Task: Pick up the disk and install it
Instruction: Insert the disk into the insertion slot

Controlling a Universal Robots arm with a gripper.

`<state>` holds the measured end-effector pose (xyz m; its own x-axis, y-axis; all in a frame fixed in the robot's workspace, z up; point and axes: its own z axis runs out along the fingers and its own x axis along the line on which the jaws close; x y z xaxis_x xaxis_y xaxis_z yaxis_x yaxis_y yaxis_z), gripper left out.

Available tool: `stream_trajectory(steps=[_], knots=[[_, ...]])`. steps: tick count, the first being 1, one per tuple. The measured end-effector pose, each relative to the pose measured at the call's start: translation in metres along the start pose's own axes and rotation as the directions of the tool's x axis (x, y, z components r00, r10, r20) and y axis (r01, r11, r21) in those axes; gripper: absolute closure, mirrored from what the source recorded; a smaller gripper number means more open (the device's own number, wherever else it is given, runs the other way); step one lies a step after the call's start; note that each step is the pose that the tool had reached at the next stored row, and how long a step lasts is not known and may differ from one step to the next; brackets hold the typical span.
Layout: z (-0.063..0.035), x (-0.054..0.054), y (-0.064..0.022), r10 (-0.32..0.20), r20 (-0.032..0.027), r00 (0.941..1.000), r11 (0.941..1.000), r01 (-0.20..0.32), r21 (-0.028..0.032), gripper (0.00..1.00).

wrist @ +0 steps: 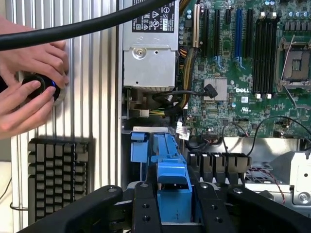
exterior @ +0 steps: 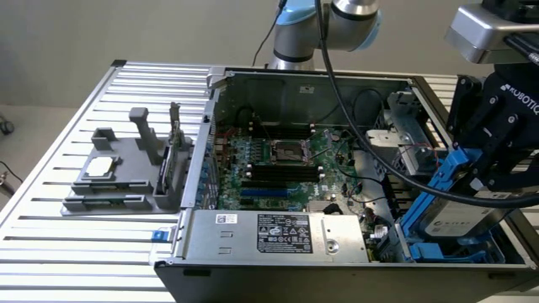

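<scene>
The black two-finger gripper pinches the disk, a flat silver hard drive with a white label, by its blue plastic carrier. The disk hangs tilted at the exterior view's right end of the open grey metal computer case, and its lower edge seems to be already inside the drive bay. Beside the case, a person's hands touch a round black knob on the ribbed metal table.

The silver arm has pale-blue joint caps, a black cable and a black gripper lettered ROBOTIQ.
</scene>
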<state>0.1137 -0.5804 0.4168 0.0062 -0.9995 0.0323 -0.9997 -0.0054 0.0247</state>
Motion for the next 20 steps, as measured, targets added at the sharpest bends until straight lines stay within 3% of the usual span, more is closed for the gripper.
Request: stream_trajectory(steps=[11, 13, 20], knots=[[0.0033, -0.0008, 0.0001, 0.000, 0.0008, 1.0000, 1.0000, 0.000, -0.0001, 0.67], [0.0037, -0.0009, 0.0001, 0.000, 0.0007, 1.0000, 1.0000, 0.000, 0.0000, 0.59], [0.0052, -0.0010, 0.0003, 0.000, 0.0008, 1.0000, 1.0000, 0.000, 0.0000, 0.59]])
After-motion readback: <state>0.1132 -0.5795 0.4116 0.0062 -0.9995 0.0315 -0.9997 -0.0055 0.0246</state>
